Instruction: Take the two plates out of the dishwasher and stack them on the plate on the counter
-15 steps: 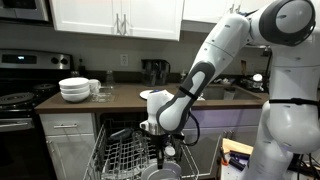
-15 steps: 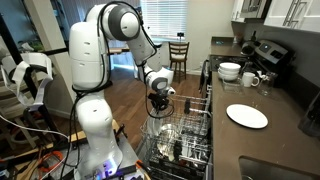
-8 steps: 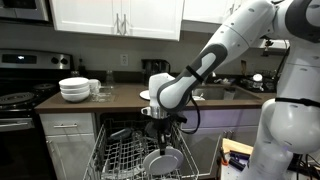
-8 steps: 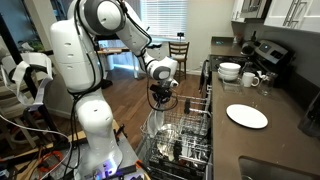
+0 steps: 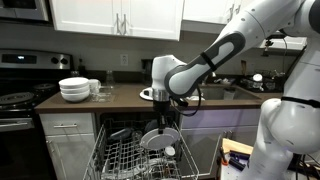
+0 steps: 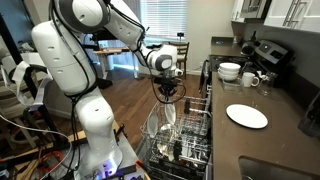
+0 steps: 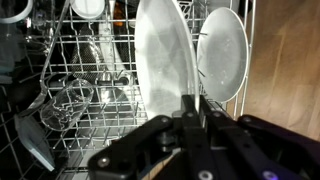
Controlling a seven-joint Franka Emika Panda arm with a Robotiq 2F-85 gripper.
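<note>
Clenched on its rim, my gripper (image 7: 192,102) holds a white plate (image 7: 165,60) upright above the dishwasher rack (image 7: 80,105).

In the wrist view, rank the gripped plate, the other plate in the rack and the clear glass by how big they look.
1. gripped plate, though being nearest the camera enlarges it
2. other plate
3. clear glass, partly behind rack wires
</note>
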